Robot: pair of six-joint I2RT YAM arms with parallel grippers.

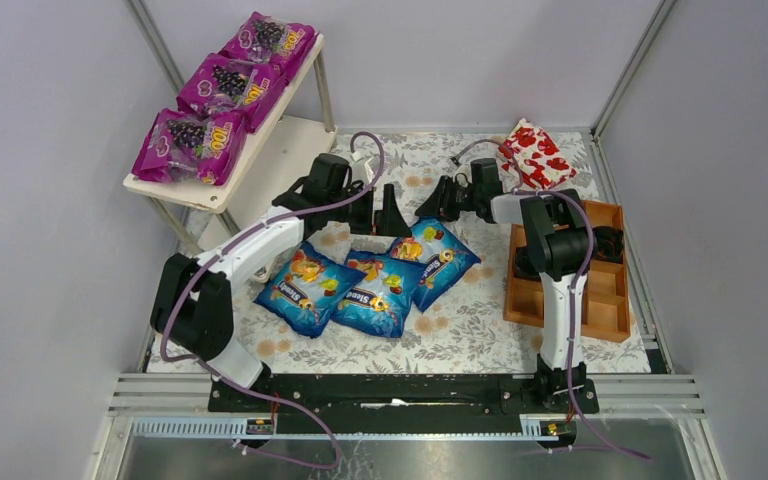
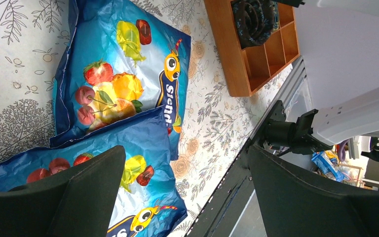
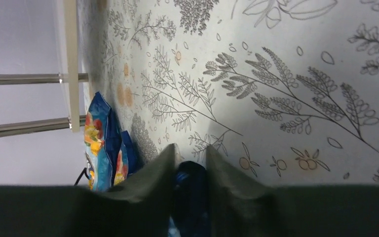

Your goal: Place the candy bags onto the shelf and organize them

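Note:
Three purple candy bags [image 1: 228, 88] lie in a row on the top board of the beige shelf [image 1: 175, 190] at the back left. Three blue candy bags lie overlapping mid-table: left [image 1: 305, 288], middle [image 1: 378, 292], right [image 1: 438, 262]. My left gripper [image 1: 377, 218] is open and empty, hovering just behind them; in the left wrist view [image 2: 186, 148] two blue bags [image 2: 123, 74] lie under its wide-apart fingers. My right gripper [image 1: 422, 215] is shut on the far edge of the right blue bag [image 3: 190, 187], pinched between its fingers [image 3: 165, 163].
A red-and-white patterned package [image 1: 535, 155] lies at the back right. A brown compartment tray [image 1: 600, 300] with a dark coiled item [image 1: 608, 240] stands along the right edge. The shelf's lower board [image 1: 280, 150] is bare. Grey enclosure walls surround the floral mat.

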